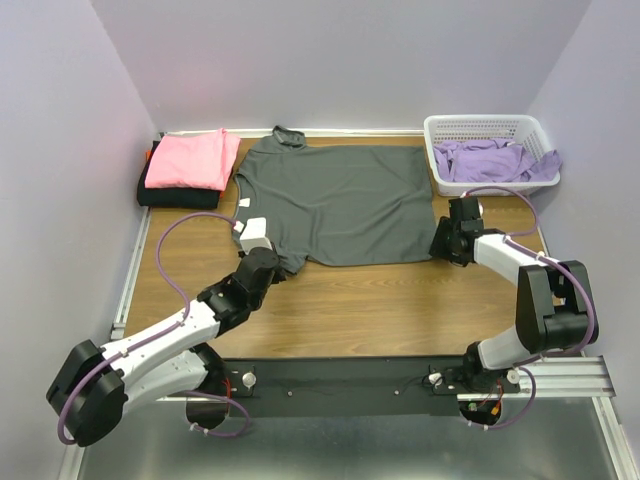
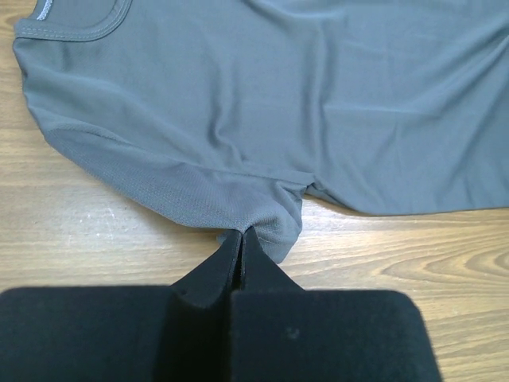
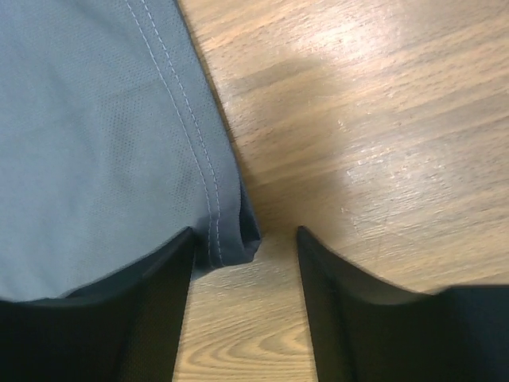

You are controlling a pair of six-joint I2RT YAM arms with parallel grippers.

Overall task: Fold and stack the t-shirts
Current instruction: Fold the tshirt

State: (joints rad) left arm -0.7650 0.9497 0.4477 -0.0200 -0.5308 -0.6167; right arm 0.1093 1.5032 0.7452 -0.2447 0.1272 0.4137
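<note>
1. Top external view: the dark charcoal grey cloth t-shirt (image 1: 335,205) lies spread flat on the brown wood-grain table (image 1: 350,310). To one side, a folded bright pink t-shirt (image 1: 190,158) rests on a folded black t-shirt (image 1: 165,195); to the other stands a white plastic lattice basket (image 1: 488,128) of lavender purple t-shirts (image 1: 495,160). The left gripper (image 1: 268,262) is at a sleeve and the right gripper (image 1: 447,240) at a hem corner. Lifting unevenly would likely skew the cloth.
2. Left wrist view: the left gripper (image 2: 241,239) is clamped on the sleeve tip of the grey t-shirt (image 2: 278,103). The pinch is small, so a hard pull may free it.
3. Right wrist view: the right gripper (image 3: 244,235) gapes wide and holds nothing. The hem corner (image 3: 225,239) lies off-centre beside one finger, so closing may catch a single layer or miss.
</note>
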